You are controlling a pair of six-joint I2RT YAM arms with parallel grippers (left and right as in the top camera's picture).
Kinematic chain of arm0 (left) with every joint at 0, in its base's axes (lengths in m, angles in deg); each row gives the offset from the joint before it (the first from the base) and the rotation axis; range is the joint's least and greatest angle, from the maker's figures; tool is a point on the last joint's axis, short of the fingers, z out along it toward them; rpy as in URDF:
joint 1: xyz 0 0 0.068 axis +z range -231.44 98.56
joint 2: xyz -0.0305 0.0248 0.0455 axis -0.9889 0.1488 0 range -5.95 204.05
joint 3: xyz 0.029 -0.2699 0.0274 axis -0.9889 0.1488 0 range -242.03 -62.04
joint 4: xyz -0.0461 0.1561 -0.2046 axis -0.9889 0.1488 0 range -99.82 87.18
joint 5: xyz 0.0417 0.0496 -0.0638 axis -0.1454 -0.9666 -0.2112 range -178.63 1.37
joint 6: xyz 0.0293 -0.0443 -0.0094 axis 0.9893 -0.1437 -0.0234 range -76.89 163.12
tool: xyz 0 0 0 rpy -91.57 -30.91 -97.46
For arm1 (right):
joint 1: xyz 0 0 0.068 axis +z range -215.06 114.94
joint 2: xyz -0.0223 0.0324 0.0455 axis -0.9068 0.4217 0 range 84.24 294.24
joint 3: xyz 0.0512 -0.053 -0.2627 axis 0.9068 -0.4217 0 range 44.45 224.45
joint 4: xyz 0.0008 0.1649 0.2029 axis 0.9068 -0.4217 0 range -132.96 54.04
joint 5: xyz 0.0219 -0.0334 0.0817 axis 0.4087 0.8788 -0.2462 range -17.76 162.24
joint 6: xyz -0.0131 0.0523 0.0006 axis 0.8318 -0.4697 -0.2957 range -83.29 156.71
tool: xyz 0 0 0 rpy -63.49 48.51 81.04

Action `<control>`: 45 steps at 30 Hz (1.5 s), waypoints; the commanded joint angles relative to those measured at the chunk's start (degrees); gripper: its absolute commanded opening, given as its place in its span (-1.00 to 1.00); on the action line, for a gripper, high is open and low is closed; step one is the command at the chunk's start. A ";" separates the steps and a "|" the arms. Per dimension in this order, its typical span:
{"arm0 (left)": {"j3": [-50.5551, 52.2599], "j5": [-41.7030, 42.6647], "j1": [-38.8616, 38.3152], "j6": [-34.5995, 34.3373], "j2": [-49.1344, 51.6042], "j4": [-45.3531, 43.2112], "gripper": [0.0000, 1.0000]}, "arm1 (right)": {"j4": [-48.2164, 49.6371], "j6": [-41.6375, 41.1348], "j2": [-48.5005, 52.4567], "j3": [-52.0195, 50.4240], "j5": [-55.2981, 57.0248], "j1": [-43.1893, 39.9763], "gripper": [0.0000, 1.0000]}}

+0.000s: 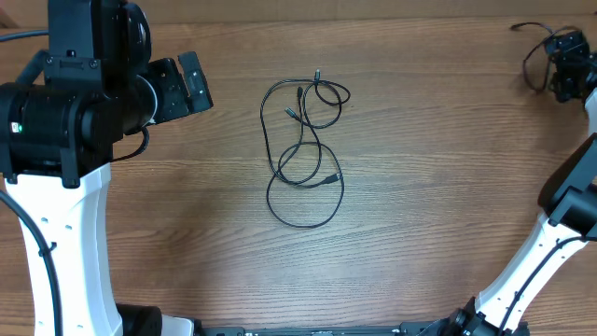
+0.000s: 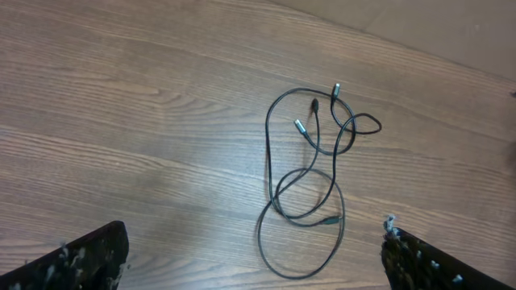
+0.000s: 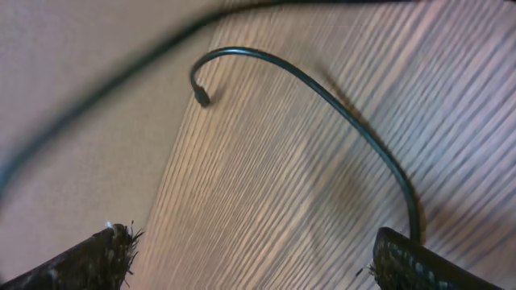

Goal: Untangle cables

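The cables (image 1: 300, 145) are thin black cords lying tangled in overlapping loops at the table's middle, with small plugs at the upper end. They also show in the left wrist view (image 2: 268, 145). My left gripper (image 1: 187, 86) is open and empty, up and to the left of the tangle, apart from it; in the left wrist view (image 2: 256, 234) its fingers frame the lowest loop from above. My right gripper (image 1: 564, 65) is at the far right back corner, open. In the right wrist view (image 3: 254, 238), a separate black cable (image 3: 339, 109) with a plug end arcs past its right finger.
The wooden table (image 1: 420, 187) carries everything. A thin black cord loop (image 1: 530, 58) lies beside my right gripper near the back right edge. The white arms stand at the left and right front corners.
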State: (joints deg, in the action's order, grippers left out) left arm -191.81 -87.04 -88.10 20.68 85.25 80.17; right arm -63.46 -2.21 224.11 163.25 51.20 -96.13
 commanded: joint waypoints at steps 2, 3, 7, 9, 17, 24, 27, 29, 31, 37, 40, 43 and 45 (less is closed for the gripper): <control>0.09 0.79 0.20 0.66 0.24 0.02 0.99 | -0.07 -2.71 -1.97 0.50 1.73 2.58 0.90; 0.09 0.79 0.20 0.66 0.24 0.17 1.00 | -0.55 -2.32 -1.97 0.50 2.43 3.26 0.90; 0.09 0.76 0.20 0.85 0.24 0.11 1.00 | -1.81 -1.77 -1.97 0.50 -1.88 7.61 0.83; 0.09 0.81 0.20 0.85 0.24 0.17 1.00 | -1.14 -1.33 -2.03 0.55 -2.67 10.23 0.83; 0.09 0.76 0.22 2.16 0.24 1.99 1.00 | -0.24 7.23 -2.08 0.55 10.34 19.12 1.00; 0.09 -0.35 0.20 3.21 0.26 2.73 0.99 | 0.07 15.34 -1.77 0.50 13.14 23.23 0.96; 0.09 -0.31 0.20 3.21 0.26 3.17 1.00 | 2.27 19.78 -0.26 0.50 17.46 23.89 -0.53; 0.11 -0.50 0.20 3.23 0.24 3.65 1.00 | 4.44 24.72 0.92 0.50 17.57 23.89 -0.92; 0.11 -0.52 0.20 3.23 0.24 4.13 1.00 | 6.29 29.07 2.45 0.50 17.59 23.89 -0.92; 0.11 -0.50 0.20 3.19 0.24 4.83 1.00 | 10.01 33.73 8.41 0.50 17.59 23.89 -0.92; 0.09 -0.50 0.20 3.19 0.24 5.11 1.00 | 10.56 34.51 10.01 0.50 18.64 23.67 -0.92; 0.09 -0.52 0.20 3.19 0.26 5.14 1.00 | 10.56 34.53 10.38 0.50 21.49 22.93 -0.92; 0.09 -0.52 0.20 3.19 0.26 5.07 1.00 | 10.60 35.01 10.38 0.50 22.51 21.77 -0.92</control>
State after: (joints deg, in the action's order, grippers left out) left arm -191.79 -87.13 -88.10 22.56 85.25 85.33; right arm -52.38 30.95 233.62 163.58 70.08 -72.42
